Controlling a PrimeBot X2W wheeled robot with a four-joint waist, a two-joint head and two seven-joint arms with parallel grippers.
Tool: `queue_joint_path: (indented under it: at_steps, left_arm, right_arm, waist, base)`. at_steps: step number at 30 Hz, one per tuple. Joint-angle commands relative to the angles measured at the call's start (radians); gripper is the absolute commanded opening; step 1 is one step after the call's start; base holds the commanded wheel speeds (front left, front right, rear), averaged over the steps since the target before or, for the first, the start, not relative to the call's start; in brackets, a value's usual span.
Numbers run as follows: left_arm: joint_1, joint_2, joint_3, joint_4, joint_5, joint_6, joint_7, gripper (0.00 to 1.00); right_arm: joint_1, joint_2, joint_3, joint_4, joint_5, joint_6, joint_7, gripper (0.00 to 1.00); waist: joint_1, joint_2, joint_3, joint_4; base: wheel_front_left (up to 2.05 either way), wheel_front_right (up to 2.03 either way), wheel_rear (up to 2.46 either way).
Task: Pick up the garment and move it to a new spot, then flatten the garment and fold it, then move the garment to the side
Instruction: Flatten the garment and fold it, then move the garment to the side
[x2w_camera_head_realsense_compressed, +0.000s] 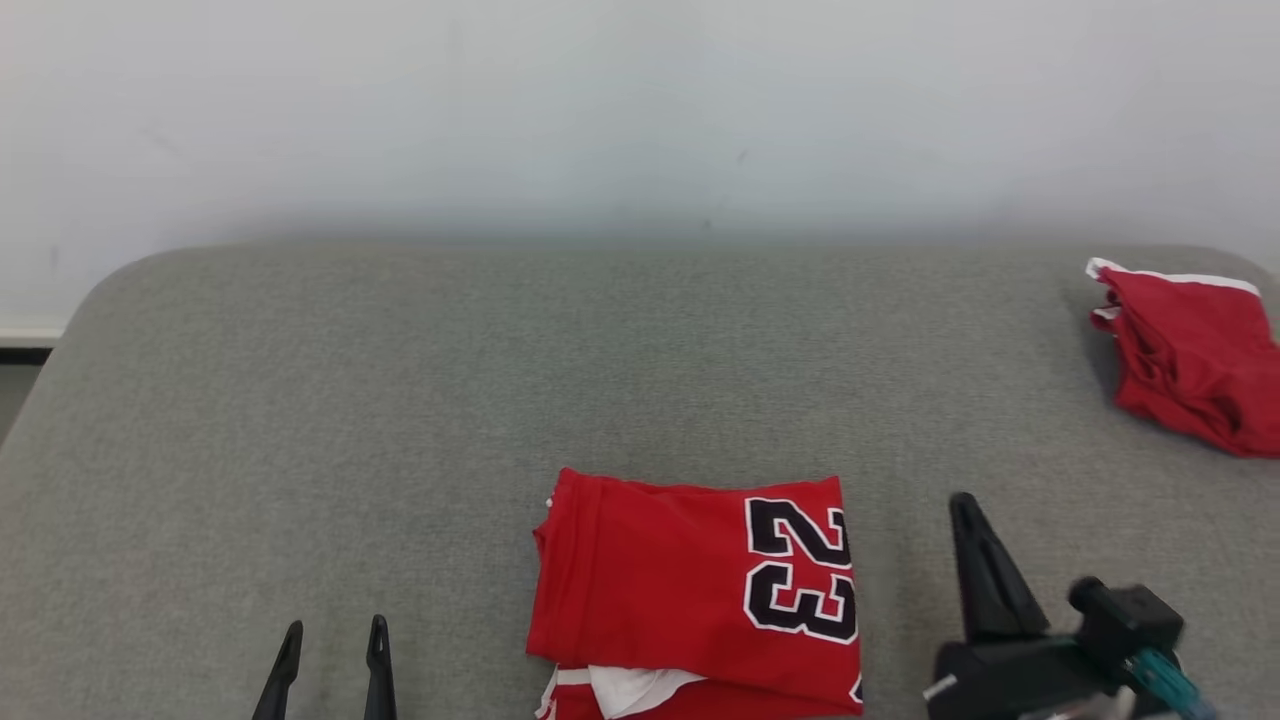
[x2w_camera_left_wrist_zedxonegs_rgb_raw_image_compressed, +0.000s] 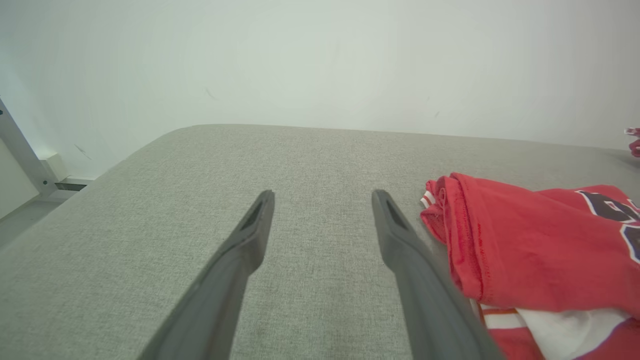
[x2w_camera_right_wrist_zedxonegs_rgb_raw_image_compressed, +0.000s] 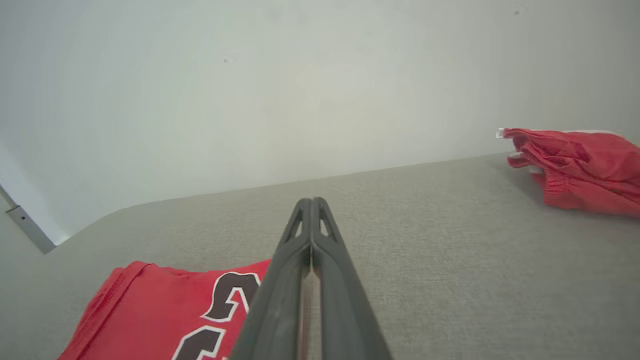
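**Grey padded surface (x2w_camera_head_realsense_compressed: 300, 400) with folded jersey (x2w_camera_head_realsense_compressed: 660, 590)**

Nearest: left gripper (x2w_camera_head_realsense_compressed: 335, 625) spread, right gripper (x2w_camera_head_realsense_compressed: 963, 502) pressed together, flanking red jersey at near edge. Looks soft, light, limp; best pinched through all layers at a folded edge. Lower hem cut off; layer count unclear. Farther right, second red garment (x2w_camera_head_realsense_compressed: 1190, 350), before white wall (x2w_camera_head_realsense_compressed: 600, 100).
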Motion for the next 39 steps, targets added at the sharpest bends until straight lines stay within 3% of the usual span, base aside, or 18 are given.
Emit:
queue_joint_path:
  at_steps: [1,4,5,7,19,39]
  left_arm:
    - [0.015,-0.001,0.007,-0.005,0.003,0.000,-0.003,1.00]
    - [0.030,-0.001,0.015,-0.008,0.007,0.000,-0.003,1.00]
    - [0.033,-0.001,0.019,-0.009,0.007,0.000,-0.003,1.00]
    - [0.043,-0.001,0.023,-0.011,0.009,0.000,-0.003,1.00]
    - [0.064,-0.001,0.016,-0.011,0.024,-0.002,-0.003,1.00]
    - [0.090,-0.001,0.041,-0.045,0.040,0.012,-0.003,1.00]
  right_arm:
    - [0.035,0.010,-0.016,-0.018,-0.012,-0.003,0.000,0.00]
    - [0.099,0.023,-0.058,-0.058,-0.021,-0.003,0.000,0.00]
    - [0.118,0.027,-0.067,-0.070,-0.021,-0.003,0.000,0.08]
    - [0.153,0.033,-0.062,-0.092,-0.028,-0.003,0.000,1.00]
    - [0.237,0.049,-0.089,-0.117,-0.016,-0.003,0.000,1.00]
    - [0.237,0.050,-0.074,-0.111,-0.024,-0.003,0.000,1.00]
  waist:
    - [-0.0001,-0.0001,-0.020,-0.031]
    - [-0.0001,-0.0001,-0.028,-0.042]
    - [-0.0001,-0.0001,-0.030,-0.046]
    - [-0.0001,-0.0001,-0.034,-0.051]
    - [-0.0001,-0.0001,-0.047,-0.051]
    - [-0.0001,-0.0001,-0.042,-0.032]
  base:
    - [0.00,0.00,0.00]
    - [0.00,0.00,0.00]
    - [0.00,0.00,0.00]
    - [0.00,0.00,0.00]
    - [0.00,0.00,0.00]
    - [0.00,0.00,0.00]
